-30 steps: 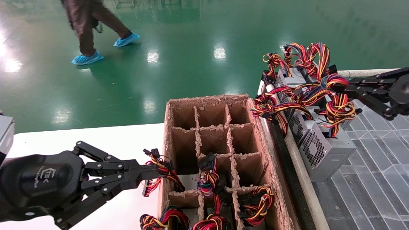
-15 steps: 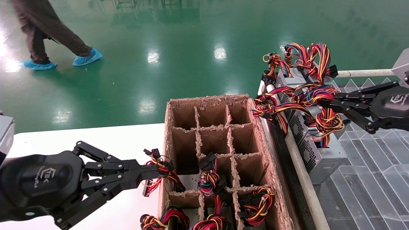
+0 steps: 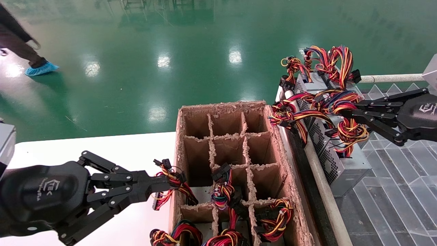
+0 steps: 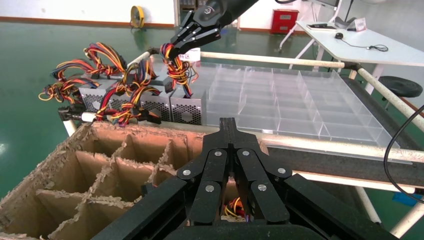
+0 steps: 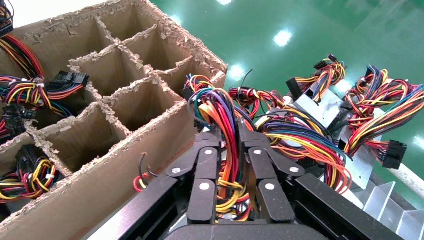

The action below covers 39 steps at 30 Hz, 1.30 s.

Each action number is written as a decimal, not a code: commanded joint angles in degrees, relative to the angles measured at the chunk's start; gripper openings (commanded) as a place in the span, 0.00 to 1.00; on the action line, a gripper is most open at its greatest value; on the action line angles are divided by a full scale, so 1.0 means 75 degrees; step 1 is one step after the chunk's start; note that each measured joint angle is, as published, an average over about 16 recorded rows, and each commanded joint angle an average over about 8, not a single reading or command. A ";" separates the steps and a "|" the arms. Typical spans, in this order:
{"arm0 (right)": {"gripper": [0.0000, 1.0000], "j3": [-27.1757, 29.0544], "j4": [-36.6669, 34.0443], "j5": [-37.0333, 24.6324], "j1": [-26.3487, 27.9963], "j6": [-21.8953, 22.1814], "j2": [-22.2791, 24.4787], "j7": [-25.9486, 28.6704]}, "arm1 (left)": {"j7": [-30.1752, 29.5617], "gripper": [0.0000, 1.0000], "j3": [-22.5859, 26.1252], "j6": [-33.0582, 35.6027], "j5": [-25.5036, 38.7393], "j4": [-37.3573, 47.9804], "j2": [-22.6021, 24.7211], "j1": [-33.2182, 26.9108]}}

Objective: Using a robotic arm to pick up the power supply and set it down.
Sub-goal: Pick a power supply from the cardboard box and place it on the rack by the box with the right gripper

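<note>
right gripper clamped on the wire bundle of the power supply

head view: the right gripper (image 3: 344, 114) reaches in from the right, its fingers closed on the wire bundle (image 3: 348, 128) of the power supply (image 3: 344, 160); over the last second it has come down and inward onto the wires, while the supply has drawn a little toward the rail; judged, the release of the wires comes next; the supply rests on the clear divider tray (image 3: 396, 191), just beside the cardboard box (image 3: 293, 191), long axis running away from the robot, vent face turned toward the box, wires uppermost; more supplies stand behind it; the left gripper (image 3: 167, 184) hangs over the white desk (image 3: 136, 147), unchanged, fingertips together at the wires on the box's edge.

left wrist view: the left gripper's (image 4: 229, 131) fingers meet with nothing visible between them; far off, the right gripper (image 4: 172, 47) holds the bundle above the row of supplies.

right wrist view: the right gripper (image 5: 234, 135) pinches a sheaf of coloured wires between closed fingers; the box's cells (image 5: 125, 85) lie near.
</note>
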 commanded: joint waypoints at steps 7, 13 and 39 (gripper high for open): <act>1.00 0.0066 -0.0026 0.0361 -0.0039 -0.0192 0.0021 -0.0105 | 0.0000 0.00 0.0000 0.0000 0.0000 0.0000 0.0000 0.0000; 1.00 0.0139 -0.0054 0.0740 -0.0099 -0.0398 0.0054 -0.0262 | 0.0000 0.00 0.0000 0.0000 0.0000 0.0000 0.0000 0.0000; 1.00 0.0677 -0.0257 0.2377 -0.0849 -0.1038 -0.0514 -0.1332 | 0.0000 1.00 0.0001 0.0000 -0.0001 0.0000 0.0000 0.0000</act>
